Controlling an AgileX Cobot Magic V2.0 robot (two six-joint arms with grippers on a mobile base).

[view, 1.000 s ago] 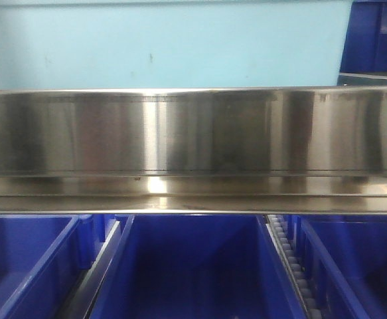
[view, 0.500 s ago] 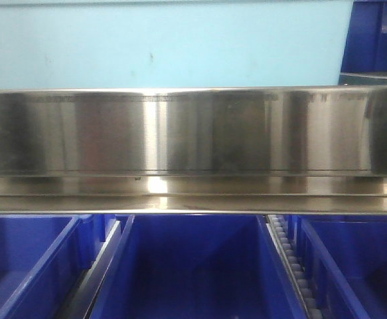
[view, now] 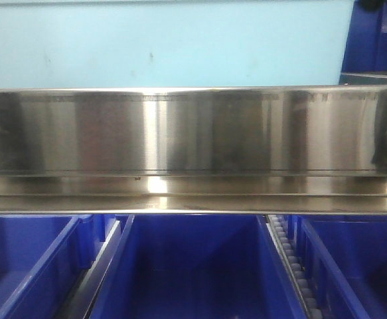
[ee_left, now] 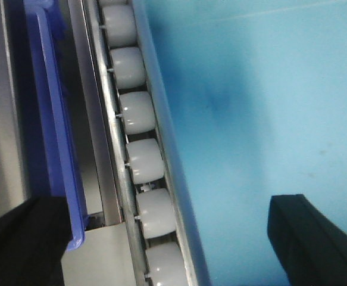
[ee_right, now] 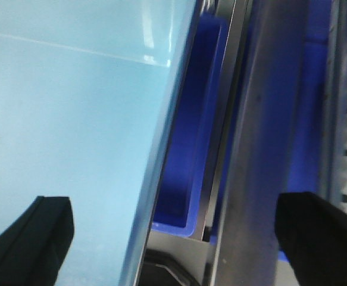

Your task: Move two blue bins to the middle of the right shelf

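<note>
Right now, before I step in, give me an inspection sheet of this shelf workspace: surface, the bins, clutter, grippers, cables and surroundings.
Surface: steel shelf beam spans the front view, shiny; roller track of white rollers runs between bins.
Job's things: light blue bin on the level above the beam; dark blue bins side by side below it.
Clutter: nothing seen.
Grippers: left gripper open, the roller track between its fingers in its own view; right gripper open; neither holds anything.
Cables: nothing seen.
Surroundings: further blue bins at upper right, beside the light one.
</note>
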